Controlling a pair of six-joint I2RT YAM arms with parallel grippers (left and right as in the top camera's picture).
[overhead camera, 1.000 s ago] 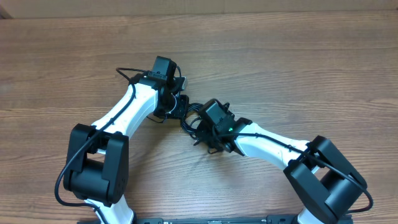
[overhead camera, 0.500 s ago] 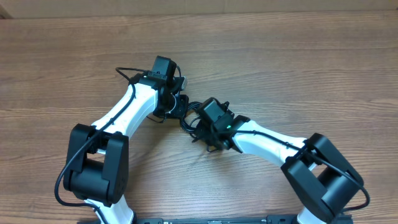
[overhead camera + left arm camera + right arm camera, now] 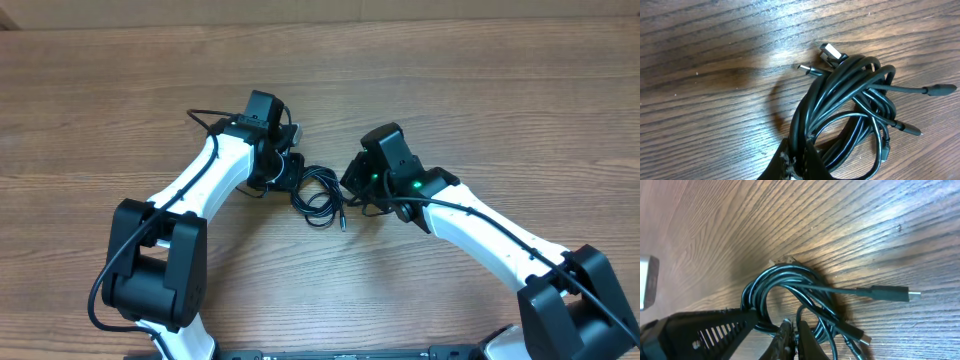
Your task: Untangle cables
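the left gripper point(image 3: 799, 156) is pinching the cables point(image 3: 840, 95), anchoring them at the worktop point(image 3: 480, 90) centre. the right gripper point(image 3: 793, 332) is pressing shut beside them, likely to tug a strand.

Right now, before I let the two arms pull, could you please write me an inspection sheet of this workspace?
Surface: brown wood-grain table, flat, no spill seen.
Job's things: thin black flexible cords with silver-tipped plugs, looped in one tangled bundle between the two grippers; several plug ends stick out free.
Clutter: nothing seen.
Grippers: left gripper shut on the bundle; right gripper shut beside the loops, and whether it pinches a strand cannot be told.
Cables: thicker black wires run along the robot arms.
Surroundings: pale strip beyond the table's far edge; nothing else seen.
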